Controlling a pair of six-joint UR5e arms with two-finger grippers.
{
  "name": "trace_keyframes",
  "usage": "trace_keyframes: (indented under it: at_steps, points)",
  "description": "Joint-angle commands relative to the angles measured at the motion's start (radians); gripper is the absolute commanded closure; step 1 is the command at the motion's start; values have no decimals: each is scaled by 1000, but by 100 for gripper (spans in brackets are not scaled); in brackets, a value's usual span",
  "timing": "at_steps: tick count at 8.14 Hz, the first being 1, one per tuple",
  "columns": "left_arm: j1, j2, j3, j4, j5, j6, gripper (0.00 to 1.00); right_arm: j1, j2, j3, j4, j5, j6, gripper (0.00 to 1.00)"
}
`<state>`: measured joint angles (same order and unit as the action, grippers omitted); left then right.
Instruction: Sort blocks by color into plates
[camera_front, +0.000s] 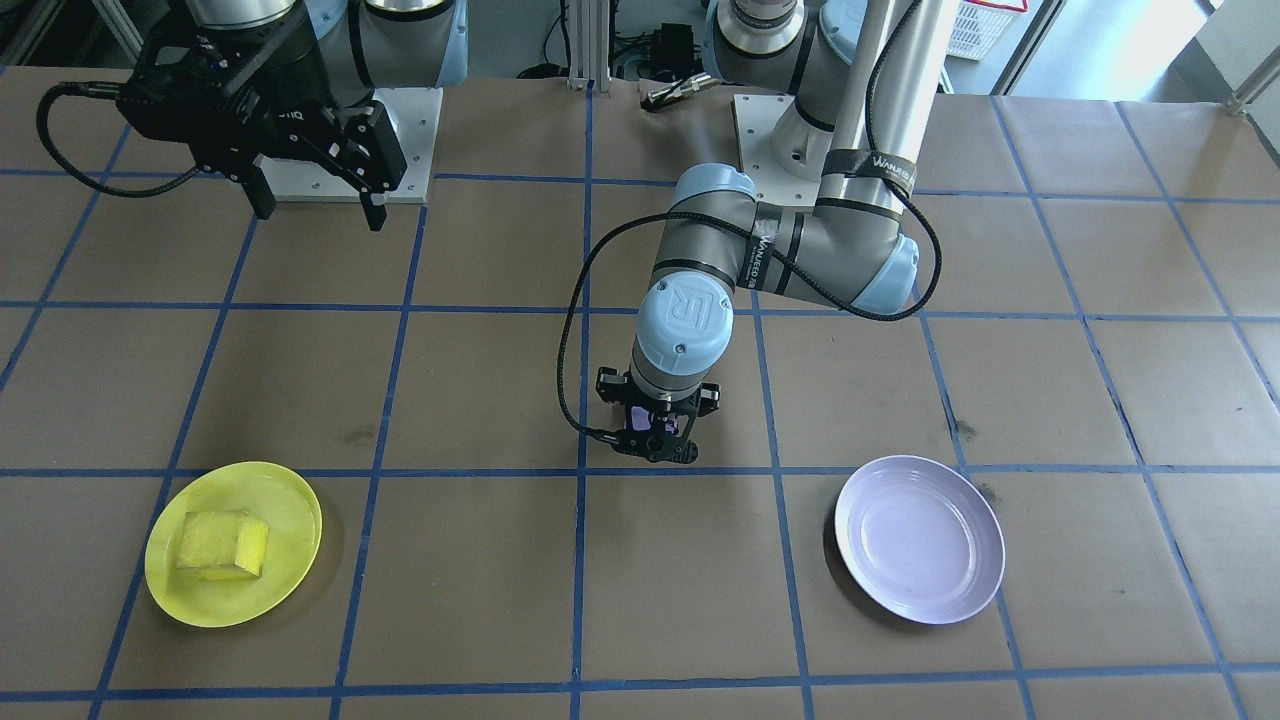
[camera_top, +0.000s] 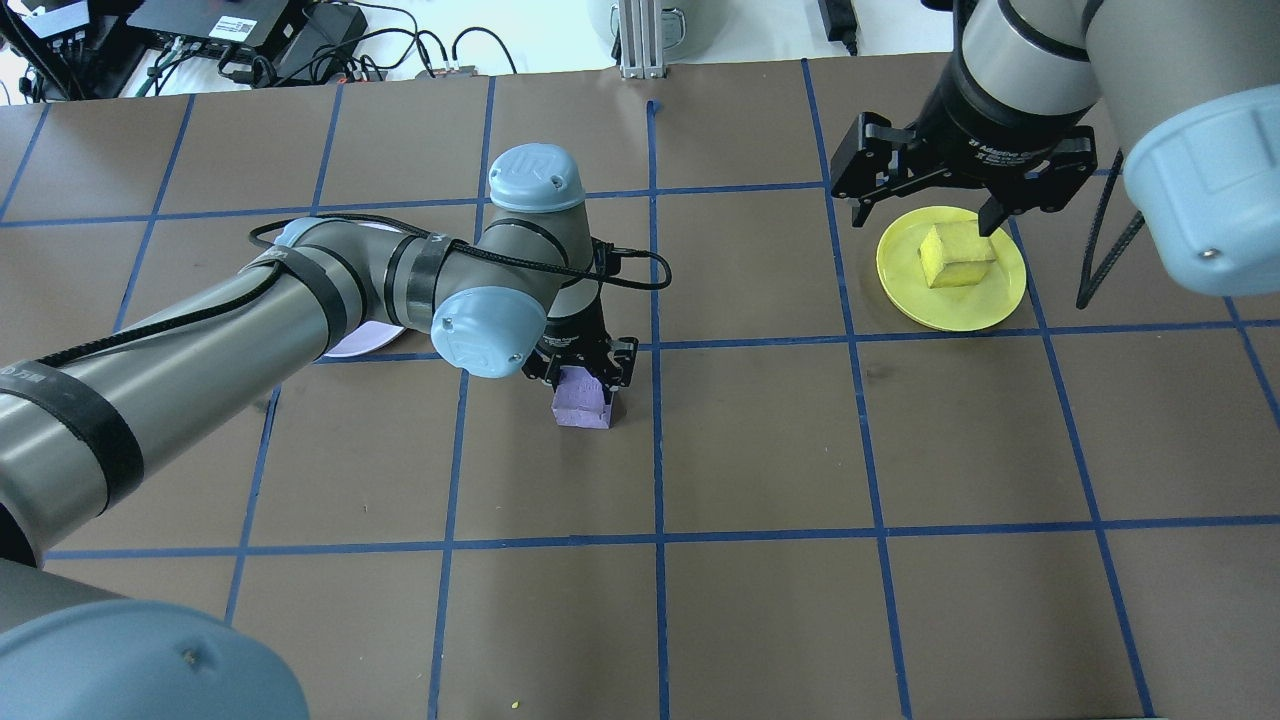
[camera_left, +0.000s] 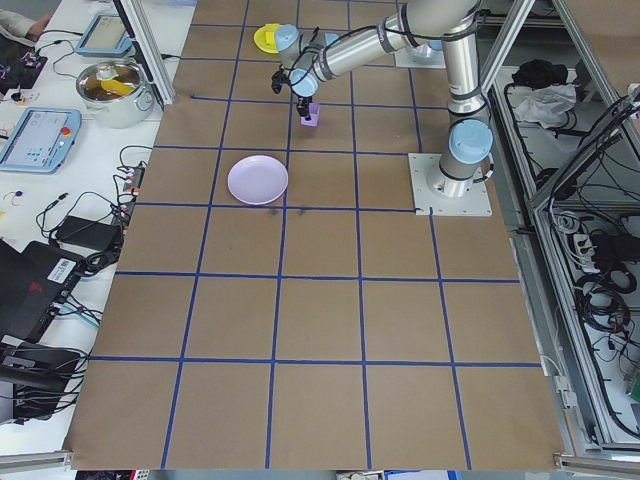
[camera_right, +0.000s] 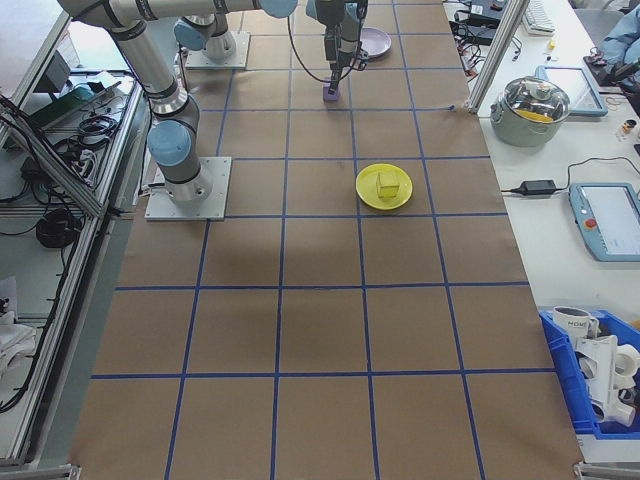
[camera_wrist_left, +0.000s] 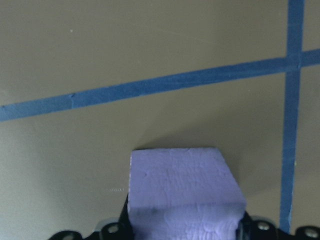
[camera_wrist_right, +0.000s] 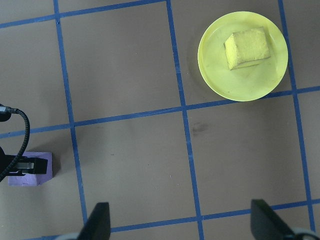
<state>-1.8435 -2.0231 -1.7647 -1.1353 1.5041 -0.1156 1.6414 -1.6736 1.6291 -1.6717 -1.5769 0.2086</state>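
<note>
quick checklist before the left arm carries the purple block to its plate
1. Left hand around the purple block: ok, fingers sit on both sides; how firm the grip is, cannot tell.
2. Block lifted off the table: not yet.
3. Lavender plate empty and ready: ok.
4. Path between block and lavender plate free of things: ok, only bare table shows.
5. Right hand out of the way: ok, open and raised by the yellow plate.
6. Yellow block already sorted: ok, it lies in the yellow plate.
</note>
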Motion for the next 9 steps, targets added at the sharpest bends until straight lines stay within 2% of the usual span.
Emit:
trace_keyframes:
  at_steps: [1, 2, 4, 5, 6, 8, 9]
  points:
    - [-3, 65, 8, -77, -10, -4, 100, 0, 0, 0, 1, 0, 0, 0]
    - [30, 125, 37, -142, -9, 8, 100, 0, 0, 0, 1, 0, 0, 0]
    - [151, 168, 190, -269, -5, 36, 100, 0, 0, 0, 1, 0, -3, 0]
    - [226, 155, 259, -273, 16, 122, 100, 0, 0, 0, 1, -2, -11, 0]
    - [310, 135, 293, -270, 65, 220, 100, 0, 0, 0, 1, -2, -14, 0]
    - [436, 90, 314, -242, 73, 319, 100, 0, 0, 0, 0, -3, -14, 0]
    - [469, 58, 312, -229, 73, 435, 100, 0, 0, 0, 0, -3, -14, 0]
